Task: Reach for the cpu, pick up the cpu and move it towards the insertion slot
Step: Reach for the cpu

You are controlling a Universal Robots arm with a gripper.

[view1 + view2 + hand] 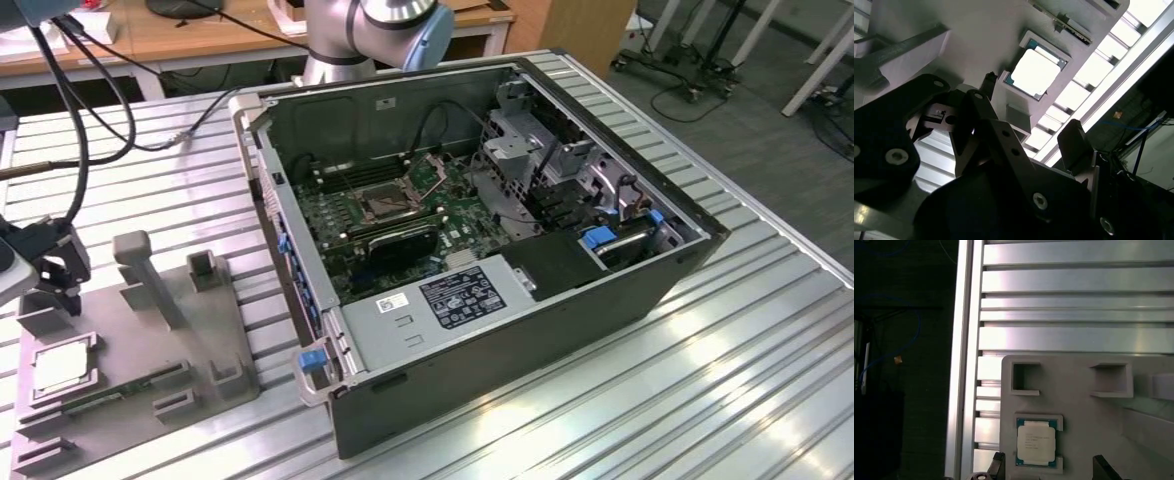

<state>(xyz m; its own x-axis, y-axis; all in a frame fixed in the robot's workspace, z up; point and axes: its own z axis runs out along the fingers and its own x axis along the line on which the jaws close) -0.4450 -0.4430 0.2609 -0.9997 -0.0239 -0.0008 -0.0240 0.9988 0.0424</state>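
Jaws spread, my gripper (1048, 465) hangs over the cpu (60, 368), exterior view's lower left; off-centre, a finger (1100, 466) could jam on the tray (1079, 405).

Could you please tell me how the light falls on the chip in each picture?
Second wrist view: glare bleaches the chip to white, and the hand is a dark silhouette. First wrist view: the chip is evenly lit; the table shines. Exterior view: the chip looks pale on its grey tray.
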